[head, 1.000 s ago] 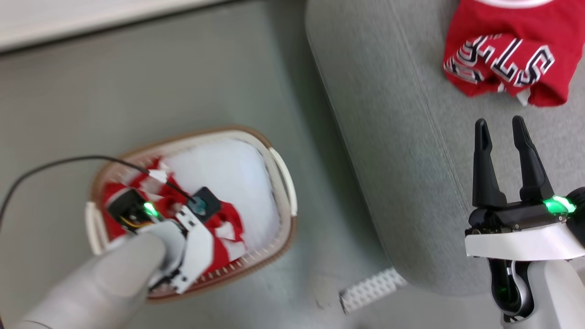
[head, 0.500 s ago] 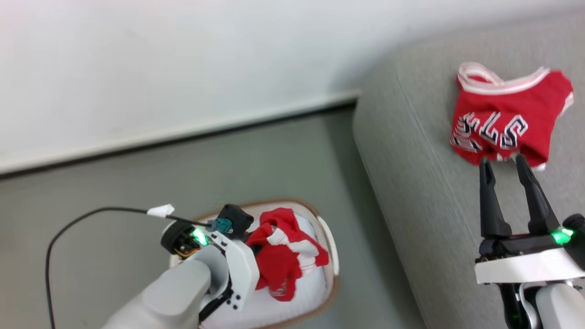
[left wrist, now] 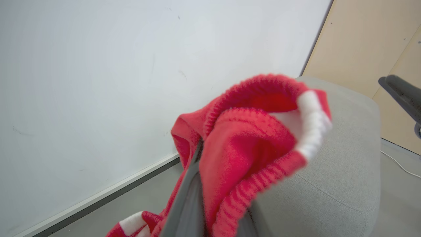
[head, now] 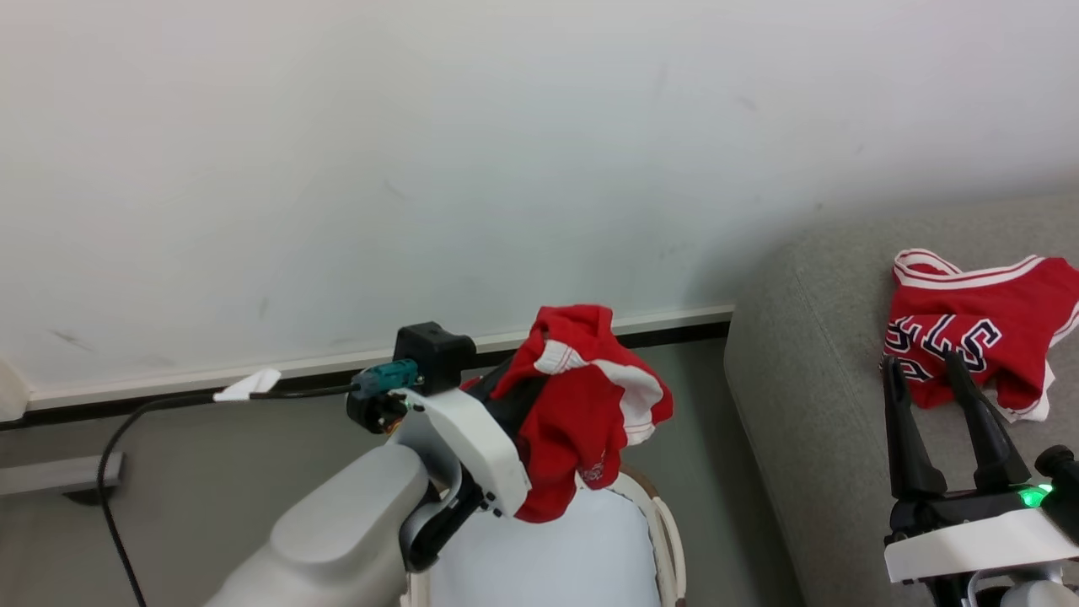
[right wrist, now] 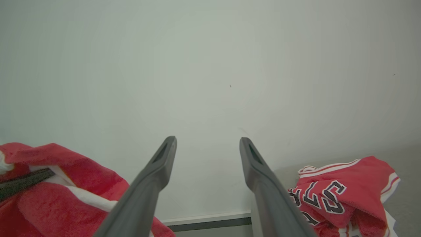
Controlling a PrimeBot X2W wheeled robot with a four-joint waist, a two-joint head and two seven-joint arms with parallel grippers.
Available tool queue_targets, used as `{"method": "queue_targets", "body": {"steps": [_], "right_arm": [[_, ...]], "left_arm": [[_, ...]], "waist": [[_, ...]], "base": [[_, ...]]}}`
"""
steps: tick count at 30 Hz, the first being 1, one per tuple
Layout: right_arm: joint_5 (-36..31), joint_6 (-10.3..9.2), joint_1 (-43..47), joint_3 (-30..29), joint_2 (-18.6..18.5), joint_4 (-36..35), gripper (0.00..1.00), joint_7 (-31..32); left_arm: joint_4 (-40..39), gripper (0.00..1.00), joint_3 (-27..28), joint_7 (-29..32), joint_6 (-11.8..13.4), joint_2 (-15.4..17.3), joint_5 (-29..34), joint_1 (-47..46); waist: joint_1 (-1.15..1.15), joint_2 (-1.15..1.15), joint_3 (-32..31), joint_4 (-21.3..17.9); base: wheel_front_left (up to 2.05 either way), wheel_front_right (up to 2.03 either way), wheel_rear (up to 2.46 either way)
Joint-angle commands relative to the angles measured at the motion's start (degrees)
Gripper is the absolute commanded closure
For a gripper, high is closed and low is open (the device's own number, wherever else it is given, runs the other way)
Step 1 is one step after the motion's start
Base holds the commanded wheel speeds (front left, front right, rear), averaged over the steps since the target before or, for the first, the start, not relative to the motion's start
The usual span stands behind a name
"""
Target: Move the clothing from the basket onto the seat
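Note:
My left gripper is shut on the red garment with broad white stripes, which hangs in the air above the basket. The cloth drapes over the fingers and hides their tips. Only the basket's right rim and white liner show, at the bottom edge. The red jersey with black letters lies crumpled on the grey sofa. My right gripper stands open over the sofa just in front of the jersey, holding nothing. The striped garment also hangs at the right wrist view's lower left.
A white wall with a baseboard runs behind the basket and the sofa. Grey floor lies left of the basket, and a black cable trails from my left wrist. Beyond the sofa stands a beige panel.
The head camera has tilted up towards the wall. My left gripper has lifted the striped garment out of the basket and above its rim. The right gripper stays open by the jersey.

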Motion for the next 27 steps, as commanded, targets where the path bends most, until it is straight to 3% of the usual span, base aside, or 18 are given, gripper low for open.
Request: {"method": "queue_targets", "body": {"steps": [1, 8, 19, 27], "right_arm": [[0.3, -0.13, 1.4, 0.2, 0.2, -0.3, 0.00, 0.1], [0.6, -0.13, 3.8, 1.3, 0.7, -0.1, 0.00, 0.4], [-0.1, -0.13, 4.0, 4.3, 0.2, -0.7, 0.00, 1.1], [-0.9, -0.13, 2.0, 15.1, -2.3, -1.0, 0.00, 3.2]], "left_arm": [[-2.2, 1.00, 1.2, -0.2, 0.7, 0.4, -0.4, 0.7], [-11.2, 1.00, 4.2, 0.5, 3.6, 1.4, -1.9, 0.0], [-18.2, 1.00, 4.4, 3.0, 6.6, 3.5, -2.7, 1.6], [-19.7, 1.00, 3.5, 4.0, 7.0, 2.9, -2.4, 1.7]], "waist": [[0.02, 0.00, -1.7, 1.6], [0.02, 0.00, -3.5, 2.8], [0.02, 0.00, -3.7, 2.9], [0.02, 0.00, -3.2, 3.6]], "base": [[0.00, 0.00, 0.00], [0.00, 0.00, 0.00], [0.00, 0.00, 0.00], [0.00, 0.00, 0.00]]}}
